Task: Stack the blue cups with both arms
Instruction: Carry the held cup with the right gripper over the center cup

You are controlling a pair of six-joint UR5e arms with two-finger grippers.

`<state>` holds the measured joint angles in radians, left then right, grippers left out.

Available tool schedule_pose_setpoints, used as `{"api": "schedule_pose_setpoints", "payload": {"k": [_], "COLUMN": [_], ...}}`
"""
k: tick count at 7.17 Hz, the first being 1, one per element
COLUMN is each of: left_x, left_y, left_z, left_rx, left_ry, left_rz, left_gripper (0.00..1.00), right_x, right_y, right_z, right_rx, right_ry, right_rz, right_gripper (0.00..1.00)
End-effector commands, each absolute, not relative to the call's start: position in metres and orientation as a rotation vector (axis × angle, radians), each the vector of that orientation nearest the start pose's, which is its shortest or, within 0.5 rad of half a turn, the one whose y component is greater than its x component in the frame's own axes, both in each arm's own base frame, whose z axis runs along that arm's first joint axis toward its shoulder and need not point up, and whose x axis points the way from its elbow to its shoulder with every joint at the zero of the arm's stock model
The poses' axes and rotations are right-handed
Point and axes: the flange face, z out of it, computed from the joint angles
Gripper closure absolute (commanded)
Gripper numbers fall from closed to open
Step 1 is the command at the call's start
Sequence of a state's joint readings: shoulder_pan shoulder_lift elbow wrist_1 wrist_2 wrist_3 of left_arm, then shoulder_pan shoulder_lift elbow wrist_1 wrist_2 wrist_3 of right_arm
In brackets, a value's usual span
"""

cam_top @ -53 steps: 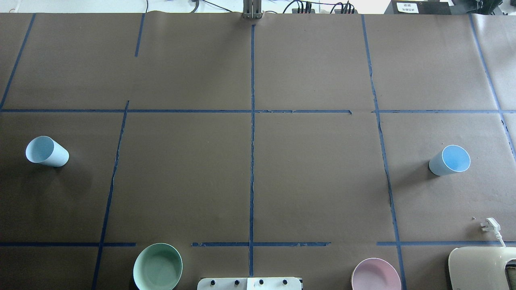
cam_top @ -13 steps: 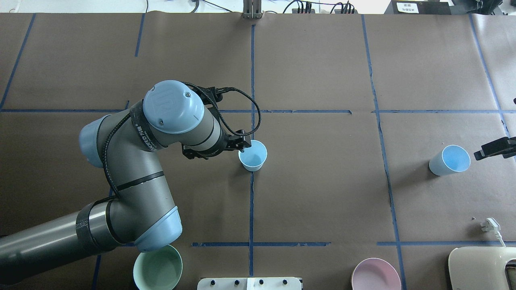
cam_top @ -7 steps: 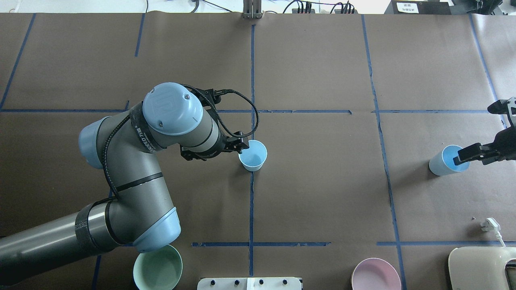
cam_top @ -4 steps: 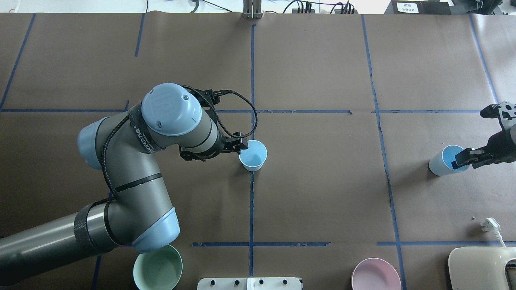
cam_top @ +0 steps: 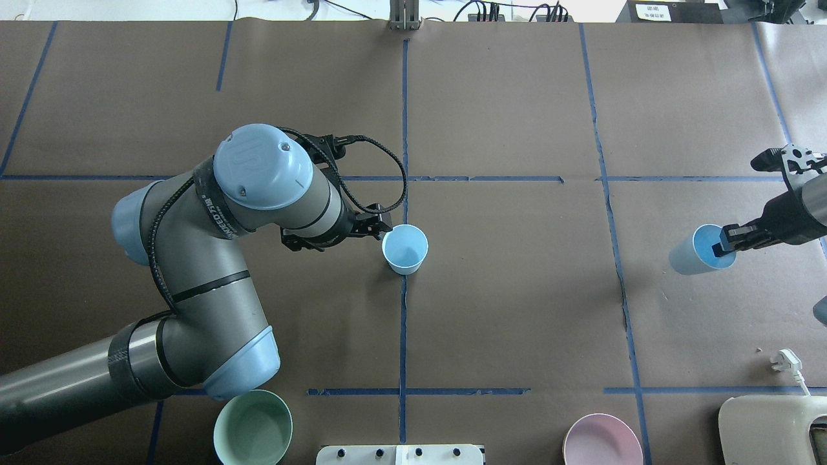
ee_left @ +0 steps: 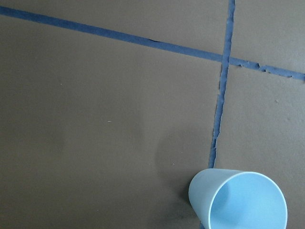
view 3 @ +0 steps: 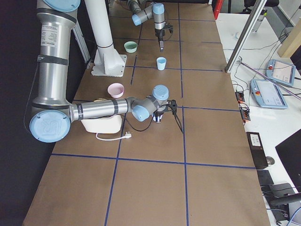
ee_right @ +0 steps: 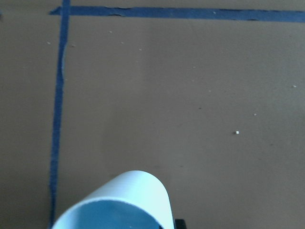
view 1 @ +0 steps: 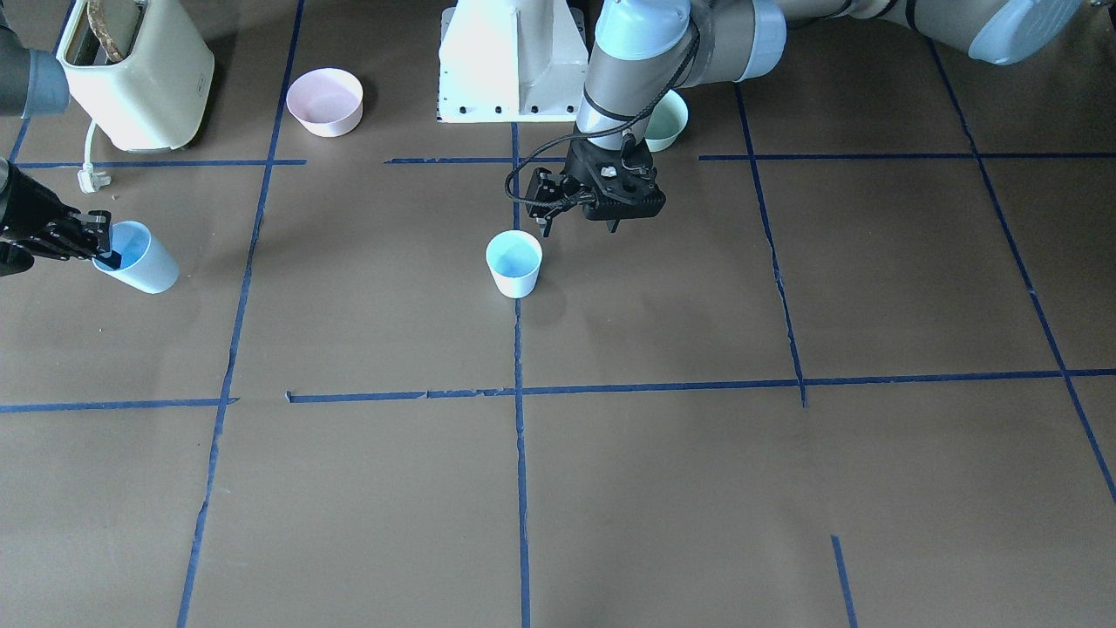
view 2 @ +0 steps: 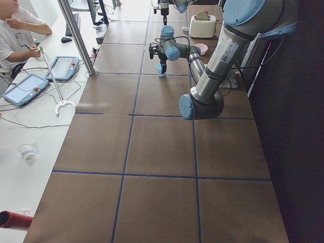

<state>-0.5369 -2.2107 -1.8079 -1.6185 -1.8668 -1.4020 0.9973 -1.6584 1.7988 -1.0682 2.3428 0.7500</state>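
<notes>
One blue cup (cam_top: 405,248) stands upright on the centre tape line; it also shows in the front view (view 1: 513,262) and the left wrist view (ee_left: 238,200). My left gripper (cam_top: 378,228) is open and empty just left of its rim, not touching it; in the front view (view 1: 581,228) its jaws stand wide apart. The other blue cup (cam_top: 701,250) is at the right, tilted. My right gripper (cam_top: 723,248) is shut on its rim, one finger inside. The front view shows that cup (view 1: 139,259) and the gripper (view 1: 100,244). The right wrist view shows the cup's rim (ee_right: 119,205).
A mint-green bowl (cam_top: 252,429) and a pink bowl (cam_top: 602,442) sit at the near edge, either side of the white pedestal base (view 1: 510,61). A cream appliance (cam_top: 772,429) with a loose plug (cam_top: 785,361) is at the near right corner.
My left gripper has drawn back off the centre cup's rim, leaving the cup standing. My right gripper has closed on the right cup, which has shifted toward the centre and tilted.
</notes>
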Motion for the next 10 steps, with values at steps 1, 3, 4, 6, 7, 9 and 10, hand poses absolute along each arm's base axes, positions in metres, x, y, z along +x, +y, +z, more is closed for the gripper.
{"api": "schedule_pose_setpoints", "payload": {"k": [1,3,4,6,7,9,10], "left_x": [0.457,0.437,0.421,0.405,0.405,0.409,0.411], "left_y": [-0.406,-0.408,-0.403,-0.404,-0.404,-0.4,-0.399], "left_z": [0.206,0.238,0.263,0.283,0.283,0.282,0.282], "left_rx": [0.097,0.162,0.173,0.182,0.182,0.171,0.169], "left_ry": [0.952,0.903,0.872,0.843,0.843,0.847,0.848], "left_rz": [-0.153,-0.028,0.006,0.026,0.026,0.034,0.035], "left_gripper": [0.0,0.0,0.0,0.0,0.0,0.0,0.0], "right_x": [-0.243,-0.336,-0.371,-0.433,-0.453,-0.483,-0.494], "right_y": [-0.447,-0.443,-0.441,-0.43,-0.422,-0.429,-0.429], "right_z": [0.433,0.33,0.28,0.198,0.192,0.183,0.177], "right_rx": [-0.015,-0.101,-0.147,-0.147,-0.149,-0.146,-0.15], "right_ry": [-1.042,-1.132,-1.146,-1.083,-1.067,-1.045,-1.042], "right_rz": [-0.019,0.073,0.125,0.194,0.216,0.234,0.25], "right_gripper": [1.0,1.0,1.0,1.0,1.0,1.0,1.0]}}
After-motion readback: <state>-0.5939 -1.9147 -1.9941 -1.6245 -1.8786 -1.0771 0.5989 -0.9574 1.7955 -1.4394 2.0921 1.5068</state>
